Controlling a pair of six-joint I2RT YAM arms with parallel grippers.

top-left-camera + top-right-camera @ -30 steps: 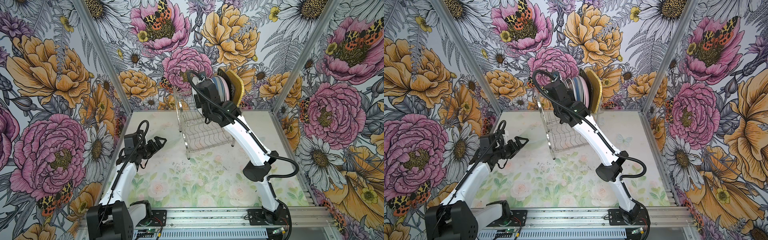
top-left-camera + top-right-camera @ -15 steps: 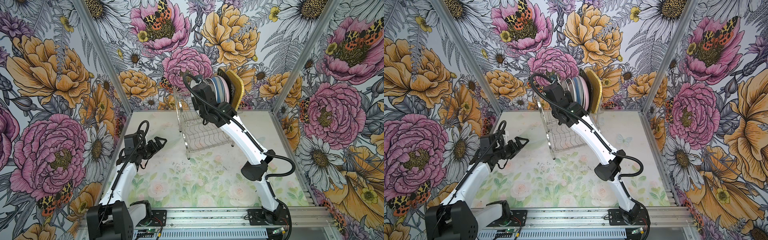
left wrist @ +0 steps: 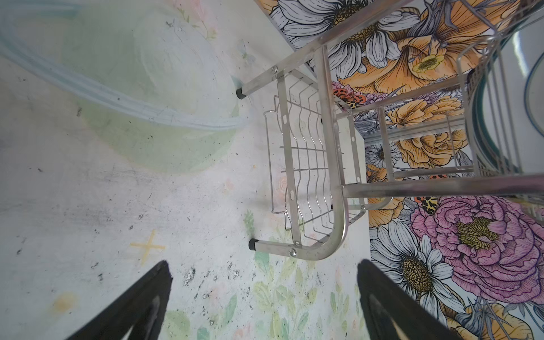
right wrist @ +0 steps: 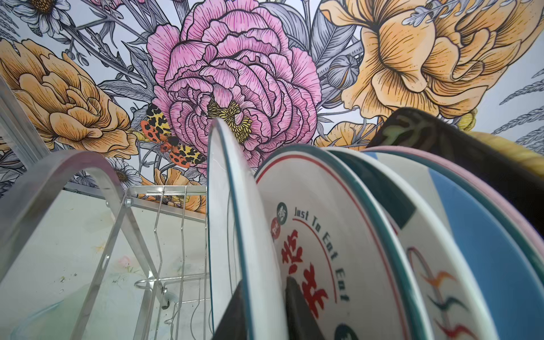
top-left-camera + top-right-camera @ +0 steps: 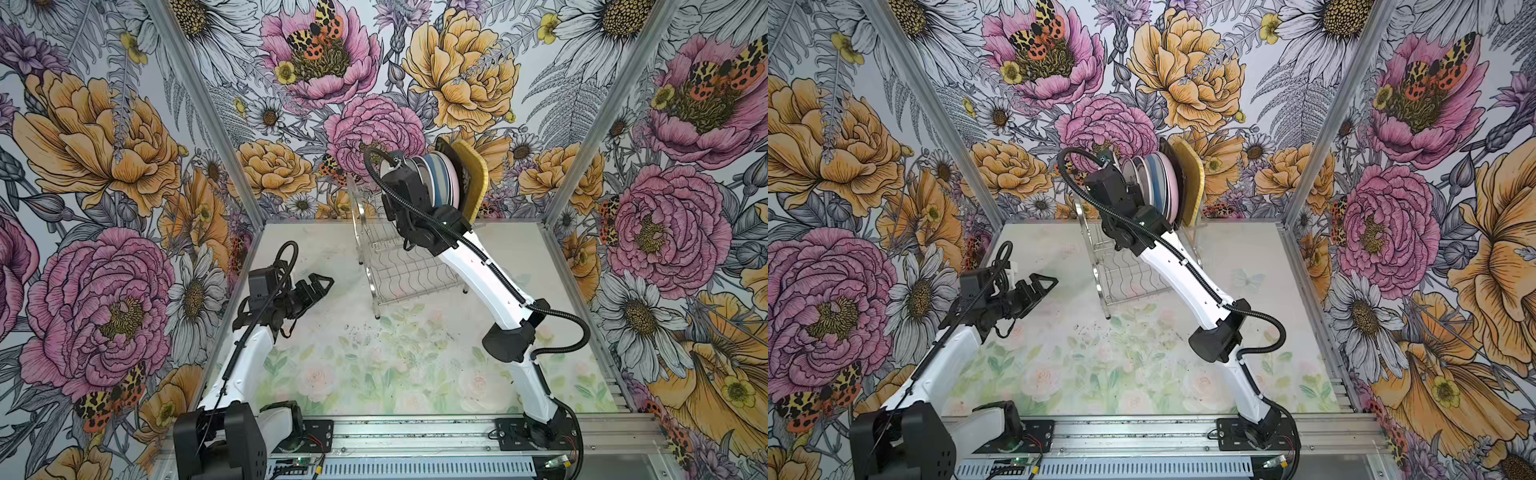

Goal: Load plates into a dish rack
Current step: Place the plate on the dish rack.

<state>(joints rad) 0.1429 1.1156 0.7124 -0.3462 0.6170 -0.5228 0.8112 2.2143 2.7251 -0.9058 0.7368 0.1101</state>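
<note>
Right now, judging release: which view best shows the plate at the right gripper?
Right wrist: the plate stands on edge between the right gripper's fingers. Both top views: mostly hidden by the arm. Left wrist: cropped, behind rack wires.

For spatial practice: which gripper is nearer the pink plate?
Right. The right gripper straddles the rim of a white plate in one row with the pink plate; the left gripper hangs open over the table, apart from the rack.
</note>
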